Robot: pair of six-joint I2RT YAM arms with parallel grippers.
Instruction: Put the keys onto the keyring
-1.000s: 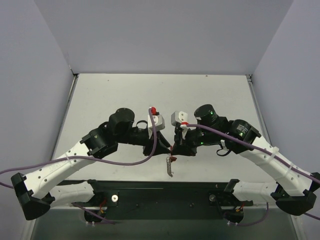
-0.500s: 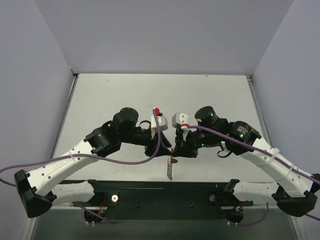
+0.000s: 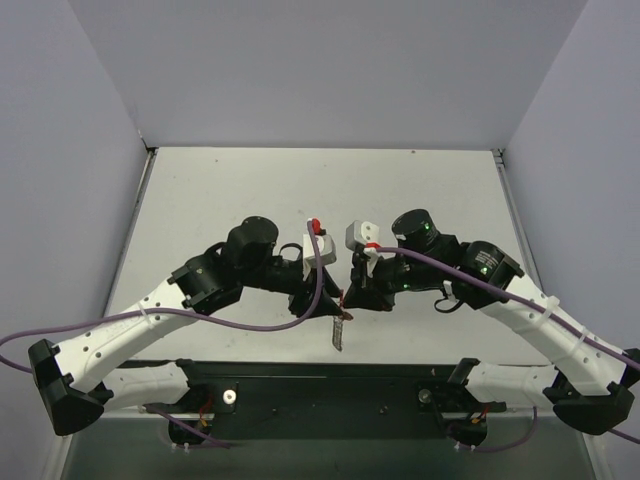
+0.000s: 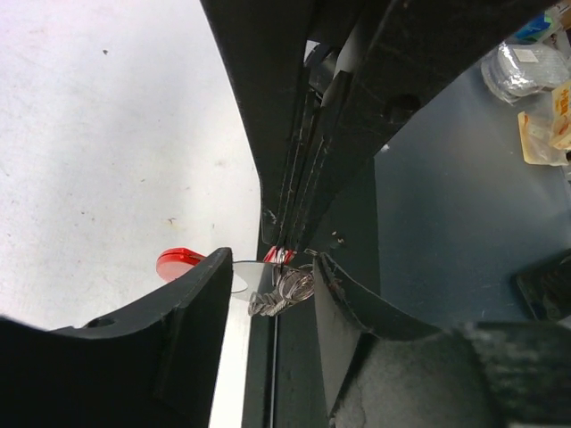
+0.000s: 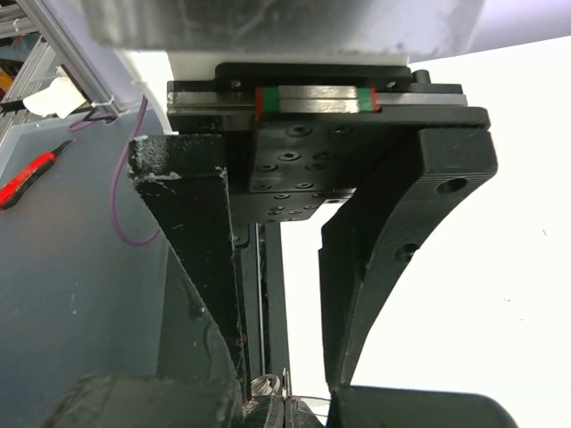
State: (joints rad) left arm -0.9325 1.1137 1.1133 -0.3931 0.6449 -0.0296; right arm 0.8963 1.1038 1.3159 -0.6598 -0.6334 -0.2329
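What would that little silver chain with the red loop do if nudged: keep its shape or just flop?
Probably flop: the keyring hangs as a loose bunch of links under the shut tips of the right gripper. It is likely light too, since that thin pinch alone seems to carry it while the left gripper stands open around it.

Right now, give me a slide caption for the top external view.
Over the table, right claw shut on the keyring, key beside it, left claw open alongside.
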